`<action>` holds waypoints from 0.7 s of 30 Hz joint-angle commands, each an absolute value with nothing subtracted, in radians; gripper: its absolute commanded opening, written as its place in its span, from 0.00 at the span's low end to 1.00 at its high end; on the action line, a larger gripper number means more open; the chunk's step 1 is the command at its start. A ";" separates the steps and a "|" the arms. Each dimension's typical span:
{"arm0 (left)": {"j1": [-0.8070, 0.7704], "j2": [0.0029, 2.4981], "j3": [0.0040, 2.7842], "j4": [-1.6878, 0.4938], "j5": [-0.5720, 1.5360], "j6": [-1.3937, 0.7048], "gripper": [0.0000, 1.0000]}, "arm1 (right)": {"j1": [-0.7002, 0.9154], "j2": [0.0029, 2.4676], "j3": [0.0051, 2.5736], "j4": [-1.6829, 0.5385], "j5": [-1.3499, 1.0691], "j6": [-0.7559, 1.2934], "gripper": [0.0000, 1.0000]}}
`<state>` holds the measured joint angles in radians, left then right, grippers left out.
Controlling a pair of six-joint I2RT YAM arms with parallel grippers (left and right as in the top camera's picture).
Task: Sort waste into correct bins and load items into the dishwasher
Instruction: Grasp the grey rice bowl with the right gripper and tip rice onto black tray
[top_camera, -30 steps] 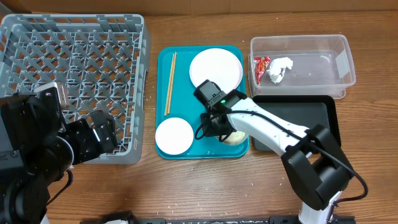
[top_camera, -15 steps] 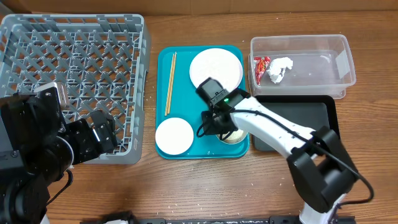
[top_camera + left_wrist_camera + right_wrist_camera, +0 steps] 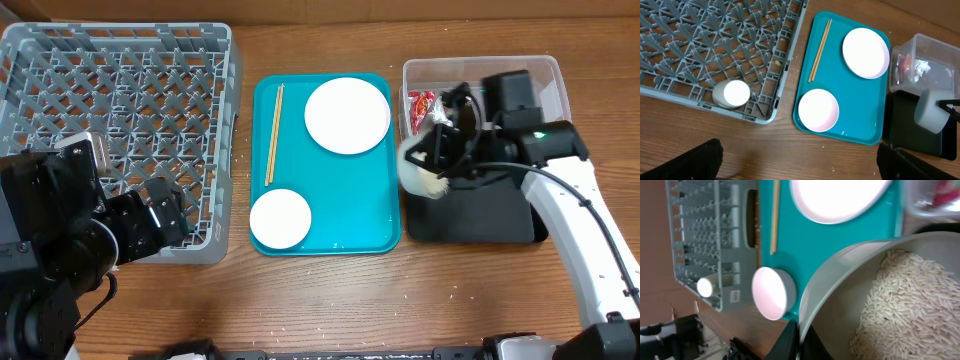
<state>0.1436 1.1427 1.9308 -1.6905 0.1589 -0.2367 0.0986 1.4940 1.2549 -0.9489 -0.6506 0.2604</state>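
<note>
1. My right tool (image 3: 452,150): clamped on the rim of the greyish-white bowl (image 3: 420,172), rice (image 3: 905,310) inside, held over the black tray's (image 3: 500,215) left edge, I judge for tipping.
2. Clear tub (image 3: 480,61), behind the tray: holds the wrapper (image 3: 420,102) and tissue (image 3: 923,66).
3. My left tool (image 3: 805,162): jaws apart, idle, far left of the tray.

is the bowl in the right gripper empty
No, the right wrist view shows the bowl holding a heap of off-white rice grains.
</note>
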 commanded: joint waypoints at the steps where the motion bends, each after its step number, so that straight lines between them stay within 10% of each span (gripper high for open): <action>1: 0.141 1.139 1.939 -1.689 0.146 -0.251 1.00 | -0.047 1.500 1.095 -0.868 -0.900 0.160 0.04; 7: 0.141 1.139 1.939 -1.689 0.146 -0.251 1.00 | -0.311 1.549 0.842 -0.566 -1.465 0.018 0.04; 21: 0.141 1.139 1.939 -1.689 0.146 -0.251 1.00 | -0.459 1.571 0.822 -0.615 -1.571 0.003 0.04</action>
